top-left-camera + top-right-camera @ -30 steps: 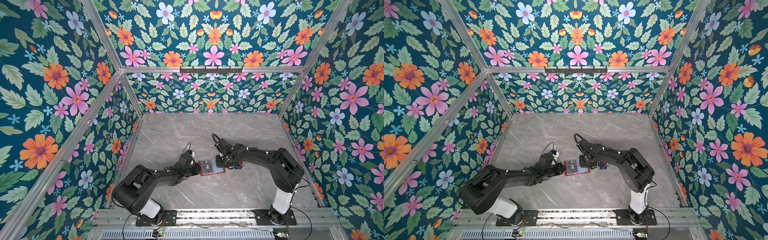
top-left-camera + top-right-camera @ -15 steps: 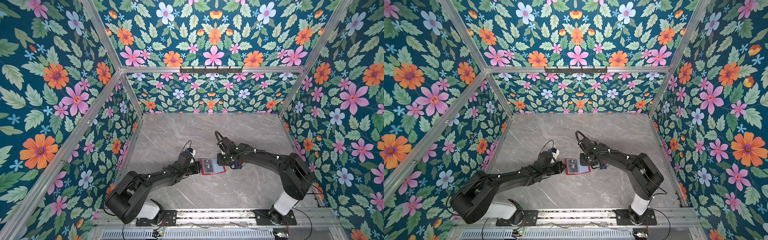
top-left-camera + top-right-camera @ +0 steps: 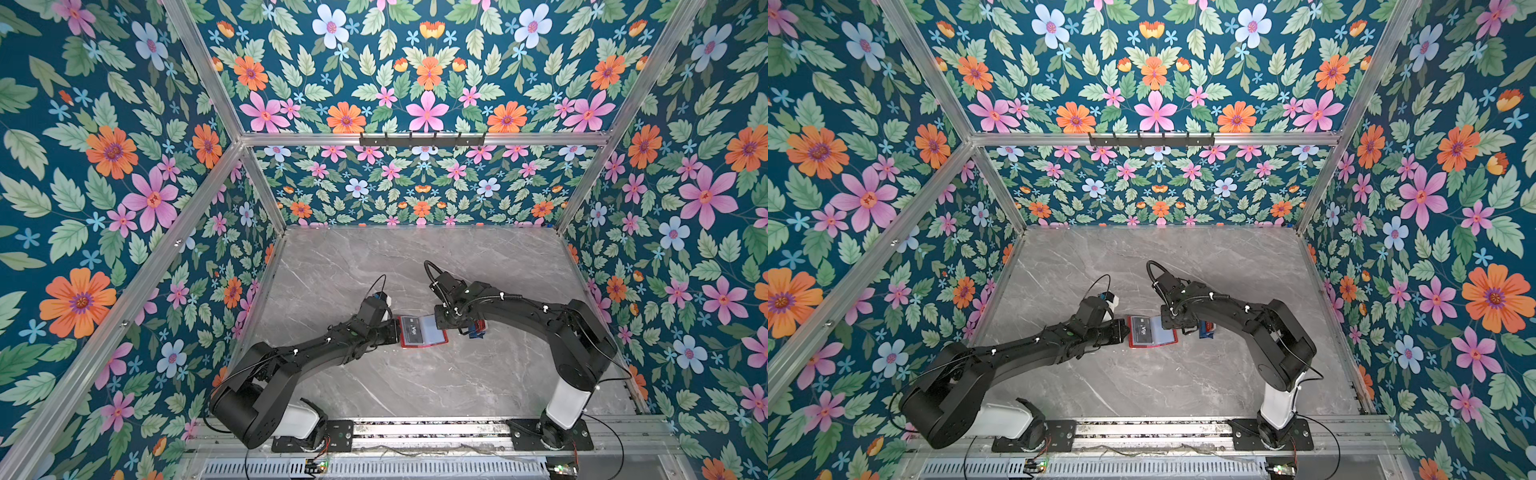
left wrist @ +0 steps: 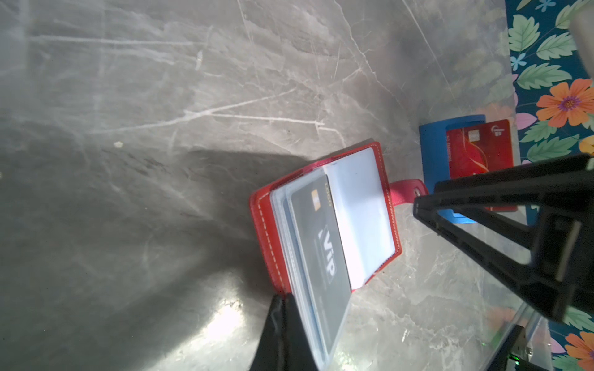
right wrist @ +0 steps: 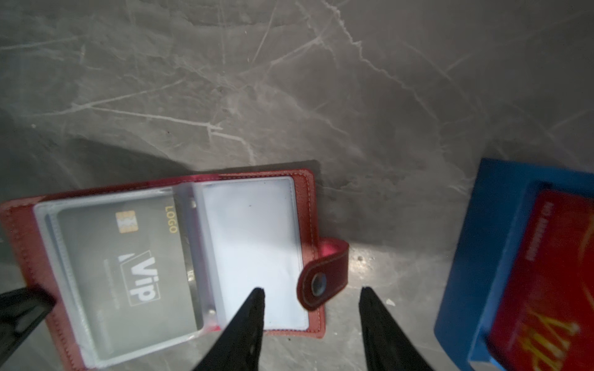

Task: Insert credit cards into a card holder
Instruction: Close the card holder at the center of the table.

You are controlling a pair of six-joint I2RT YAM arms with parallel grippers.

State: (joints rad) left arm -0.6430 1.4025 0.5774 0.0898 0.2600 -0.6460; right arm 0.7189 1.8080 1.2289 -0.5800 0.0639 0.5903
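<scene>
Jaws apart, the right gripper (image 5: 311, 290) hangs over the open card holder (image 5: 250, 250); the left gripper (image 4: 282, 297) is closed at its edge.

The right gripper holds nothing. One fingertip is over the pale right page, the other is off the cover, and the snap tab (image 5: 324, 273) lies between them. The left jaws meet at the holder's left cover; whether they pinch it I cannot tell. The holder lies open on the grey marble table (image 3: 415, 382) between the arms, with a dark VIP card (image 5: 128, 266) in its left clear sleeve. Near its tab side, a blue tray (image 4: 432, 151) holds a red card (image 4: 479, 151). Beyond stands the floral wall (image 3: 415, 187).
</scene>
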